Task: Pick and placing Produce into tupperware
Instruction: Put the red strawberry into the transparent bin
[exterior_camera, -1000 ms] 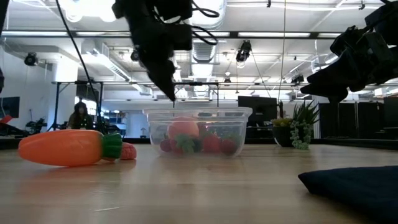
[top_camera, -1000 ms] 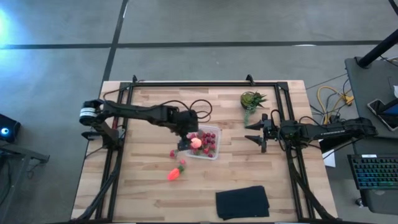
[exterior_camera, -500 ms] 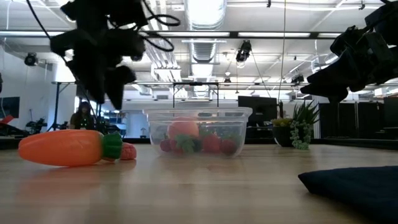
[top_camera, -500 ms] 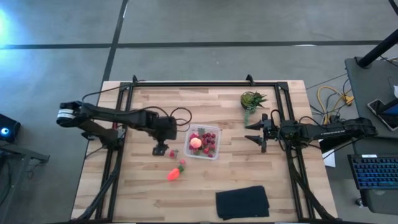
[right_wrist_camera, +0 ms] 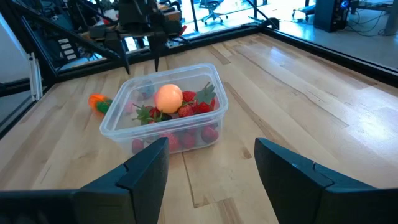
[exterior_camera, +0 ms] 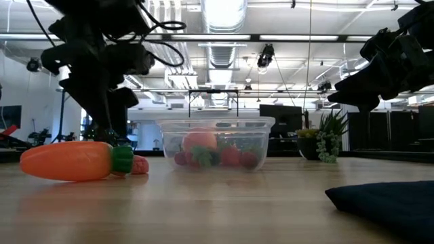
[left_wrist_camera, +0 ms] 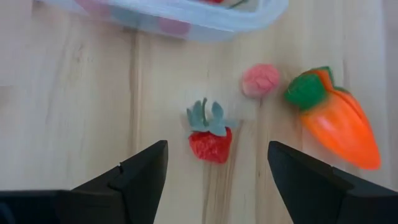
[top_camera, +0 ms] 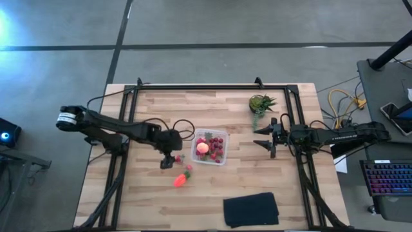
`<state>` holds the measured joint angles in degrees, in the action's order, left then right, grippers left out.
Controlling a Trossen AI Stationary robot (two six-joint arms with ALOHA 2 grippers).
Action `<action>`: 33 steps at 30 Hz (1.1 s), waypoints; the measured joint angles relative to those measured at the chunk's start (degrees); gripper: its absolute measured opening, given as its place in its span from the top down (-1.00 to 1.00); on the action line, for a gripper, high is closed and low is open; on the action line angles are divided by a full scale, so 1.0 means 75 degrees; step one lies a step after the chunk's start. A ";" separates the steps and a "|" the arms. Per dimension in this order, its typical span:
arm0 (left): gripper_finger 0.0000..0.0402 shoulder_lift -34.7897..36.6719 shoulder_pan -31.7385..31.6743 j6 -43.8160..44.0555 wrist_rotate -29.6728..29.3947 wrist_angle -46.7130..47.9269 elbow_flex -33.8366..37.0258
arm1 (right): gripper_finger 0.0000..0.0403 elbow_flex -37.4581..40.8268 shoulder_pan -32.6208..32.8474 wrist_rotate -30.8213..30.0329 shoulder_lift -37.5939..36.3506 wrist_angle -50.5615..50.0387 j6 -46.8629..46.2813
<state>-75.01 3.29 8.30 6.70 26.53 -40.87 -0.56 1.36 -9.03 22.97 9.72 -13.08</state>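
Strawberry (left_wrist_camera: 210, 143) lies loose on the wooden table (top_camera: 148, 200) beside the tupperware (top_camera: 210, 148), near the carrot (top_camera: 181, 178); left gripper (left_wrist_camera: 214, 165) hovers over it, partly open, empty; right gripper (top_camera: 264, 136) waits open, well apart.

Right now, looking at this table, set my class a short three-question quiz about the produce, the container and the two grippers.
1. True or false: the pink-orange round fruit lies inside the clear plastic container.
2. The left gripper hangs over which item? A) the small red strawberry with green leaves B) the black folded cloth C) the spiky green potted plant
3. Fill in: the orange carrot with a green top lies ____ the container.

Key: 1 true. 2 A; its fingers are open and it holds nothing. 3 outside, on the wooden table. The right gripper waits open to the container's right.
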 joint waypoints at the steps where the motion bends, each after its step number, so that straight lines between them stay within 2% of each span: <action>1: -0.31 -0.0047 0.0000 0.0065 0.0002 0.0005 0.0021 | -0.13 0.0000 -0.0002 0.0003 0.0002 0.0000 0.0000; 15: -0.30 -0.0888 0.0128 0.0655 0.0027 -0.0740 0.0035 | -0.13 0.0000 0.0001 0.0002 -0.0001 0.0000 0.0000; 24: -0.30 -0.1482 0.0128 0.0790 -0.0457 -0.0746 0.0033 | -0.13 0.0000 -0.0002 0.0000 0.0002 0.0000 0.0000; 33: -0.29 -0.1493 0.0137 0.0839 -0.0930 -0.0736 0.0024 | -0.13 0.0000 -0.0002 0.0000 0.0002 0.0000 0.0000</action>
<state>-86.21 4.32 14.59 -0.27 21.02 -40.69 -0.56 1.34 -9.04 22.98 9.72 -13.08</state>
